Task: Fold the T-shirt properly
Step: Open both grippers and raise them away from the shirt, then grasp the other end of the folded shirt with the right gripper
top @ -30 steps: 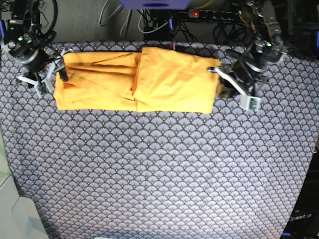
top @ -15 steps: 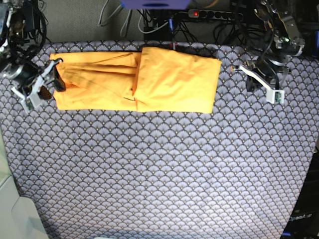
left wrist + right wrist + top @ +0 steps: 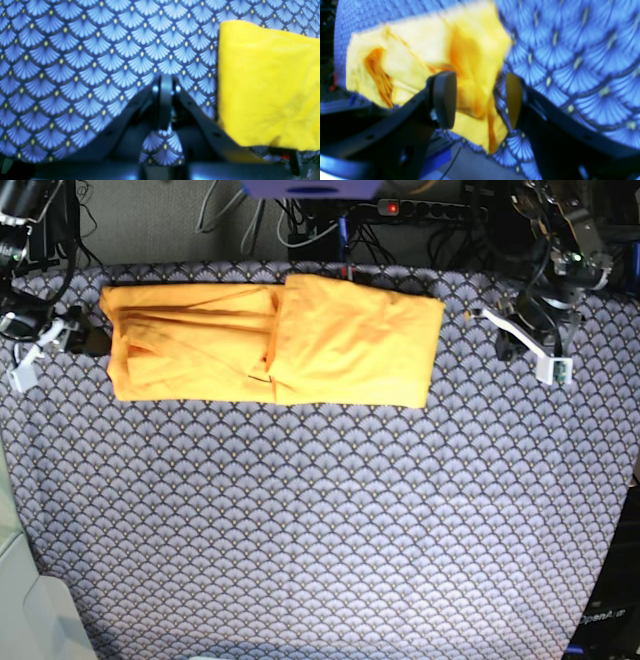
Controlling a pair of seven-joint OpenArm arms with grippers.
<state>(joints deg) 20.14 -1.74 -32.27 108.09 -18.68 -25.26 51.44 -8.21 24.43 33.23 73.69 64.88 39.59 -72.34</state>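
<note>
Overhead, reading left to right across the base view: the right gripper (image 3: 35, 350) sits at the left edge of the table, just off the left end of the T-shirt (image 3: 270, 340). Its right wrist view shows the two black fingers (image 3: 443, 100) standing well apart, with nothing between them but the blurred shirt edge beyond. The orange-yellow T-shirt lies folded into a long band along the far edge of the fan-patterned cloth (image 3: 320, 520) that covers the table. The band's left part shows creased layers; its right part is a smoother flap laid over them, ending in a straight edge. Beyond that edge, clear of the fabric, the left gripper (image 3: 530, 345) hangs near the far right corner. Its left wrist view shows the fingers (image 3: 166, 100) pressed together over bare cloth, empty, with the shirt's end at right. A power strip (image 3: 430, 208) and cables lie behind the table's far edge.
</note>
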